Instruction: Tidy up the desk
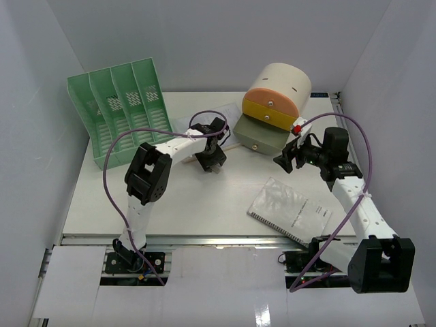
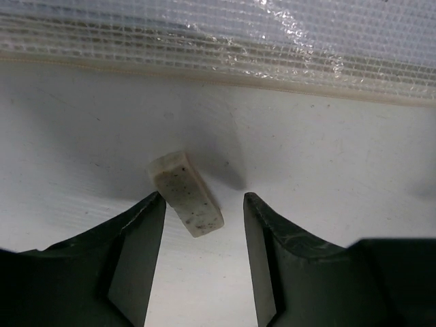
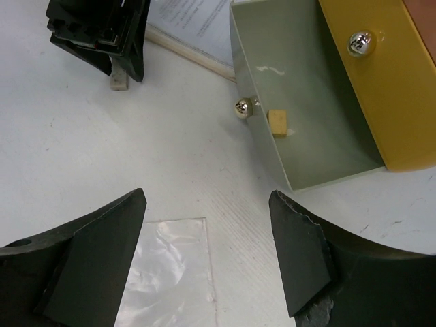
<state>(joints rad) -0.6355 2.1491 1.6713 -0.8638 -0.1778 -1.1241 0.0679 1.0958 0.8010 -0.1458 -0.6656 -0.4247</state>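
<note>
Left gripper: jaws apart and empty, straddling a speckled eraser that lies slantwise between the pads, closer to one pad than the other.
Desk: white top directly beneath both hands; the eraser rests flat on it.
Mesh pouch: just beyond the left fingertips, past the eraser.
Right gripper: jaws wide, nothing between them, hanging just short of the open olive drawer.
Drawer contents: one small tan block, near the front wall by the knob.
Risk, grip: the eraser sits askew, so I judge a squeeze could catch its corners and twist or squirt it out — pads set too low would scrape the desk.
Risk, reach: any drift forward could snag the pouch edge.
Risk, arms: the hands are near each other, and the drawer lies on the right hand's side — a carry there could bring the wrists together.
Open room: bare desk behind and beside the left hand; a spiral-bound notebook lies under the right hand.
</note>
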